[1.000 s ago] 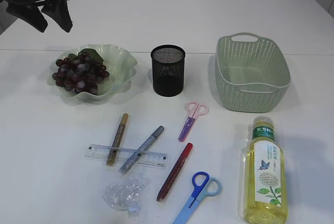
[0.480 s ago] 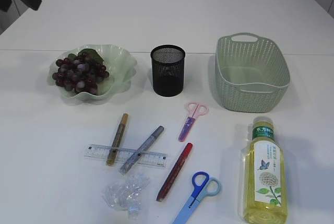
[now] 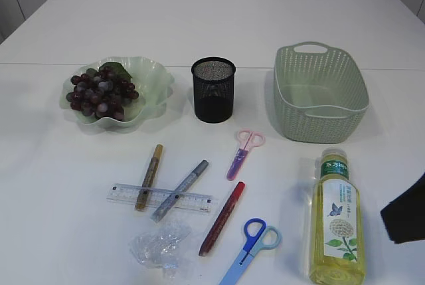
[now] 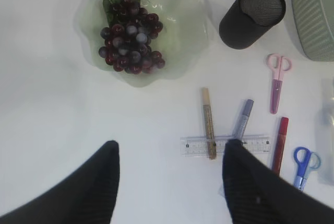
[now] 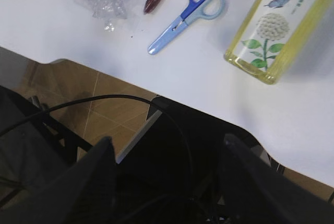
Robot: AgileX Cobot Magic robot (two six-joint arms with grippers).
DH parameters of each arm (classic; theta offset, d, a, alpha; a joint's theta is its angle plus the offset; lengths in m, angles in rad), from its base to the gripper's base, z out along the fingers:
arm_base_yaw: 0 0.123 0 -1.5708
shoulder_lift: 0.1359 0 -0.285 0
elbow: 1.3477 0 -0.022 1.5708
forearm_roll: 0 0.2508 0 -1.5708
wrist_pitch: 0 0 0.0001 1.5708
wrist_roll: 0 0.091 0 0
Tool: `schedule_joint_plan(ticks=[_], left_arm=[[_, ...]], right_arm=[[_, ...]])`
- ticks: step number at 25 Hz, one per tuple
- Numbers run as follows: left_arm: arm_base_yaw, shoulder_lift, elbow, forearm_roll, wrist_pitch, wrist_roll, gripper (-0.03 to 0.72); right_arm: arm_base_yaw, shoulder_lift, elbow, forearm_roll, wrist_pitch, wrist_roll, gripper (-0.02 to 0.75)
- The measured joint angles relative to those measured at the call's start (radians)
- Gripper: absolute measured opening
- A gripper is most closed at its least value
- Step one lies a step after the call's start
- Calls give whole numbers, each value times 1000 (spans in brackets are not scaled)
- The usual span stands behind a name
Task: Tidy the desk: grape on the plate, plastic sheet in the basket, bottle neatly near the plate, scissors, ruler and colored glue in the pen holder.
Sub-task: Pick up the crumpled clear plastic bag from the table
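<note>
Bottle (image 3: 336, 215) lay flat, cap toward the basket (image 3: 321, 92), long axis running near-to-far, left gripper (image 4: 169, 182) and right gripper (image 5: 164, 182) both spread, holding nothing.

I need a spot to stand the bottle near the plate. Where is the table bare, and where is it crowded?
Bare: the strip between the plate and the pen holder, the stretch left of the ruler, and everything behind the basket. Crowded: the front middle, where glue pens, ruler, two scissors and the plastic sheet lie beside the bottle.
</note>
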State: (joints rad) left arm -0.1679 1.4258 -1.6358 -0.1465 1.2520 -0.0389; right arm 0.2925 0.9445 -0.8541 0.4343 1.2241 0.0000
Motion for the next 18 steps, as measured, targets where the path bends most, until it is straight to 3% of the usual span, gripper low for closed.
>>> schedule_joint_plan(ticks=[12,18], left_arm=[[0,-215,116,0,9,-7,457],[0,-263,131,0,13,-9,456]], right_arm=[[327,300,-69,14,-138,0,490],[428,491,-227,-83,-108,157,490]])
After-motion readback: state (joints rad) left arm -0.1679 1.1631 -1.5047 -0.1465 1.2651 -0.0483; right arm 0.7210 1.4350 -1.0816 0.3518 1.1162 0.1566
